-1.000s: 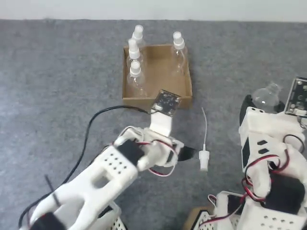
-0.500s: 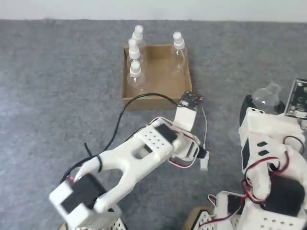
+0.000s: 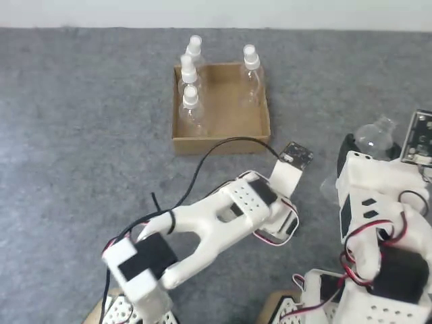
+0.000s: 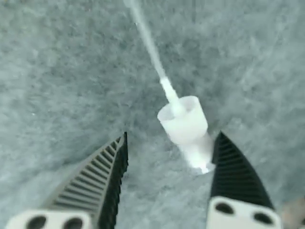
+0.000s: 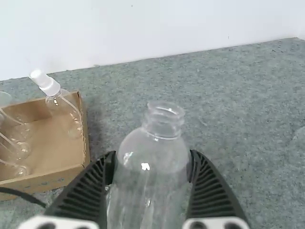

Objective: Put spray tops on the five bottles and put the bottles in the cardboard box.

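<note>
A: Grey carpet surface point(image 3: 81, 135): left hand point(image 4: 173, 136) apart, straddling white plastic spray top point(image 4: 183, 121) lying flat.
B: Ack. right hand point(image 5: 152, 160) clamped on clear uncapped plastic bottle point(image 5: 162, 121), apart from brown cardboard box point(image 3: 223, 143).

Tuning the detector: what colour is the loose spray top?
Spray top is white; best in left wrist view.

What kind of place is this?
Probably a robot lab's practice table: two white plastic robot arms at a grey felt-like mat, a white wall, and a brown cardboard box of clear spray bottles.
</note>
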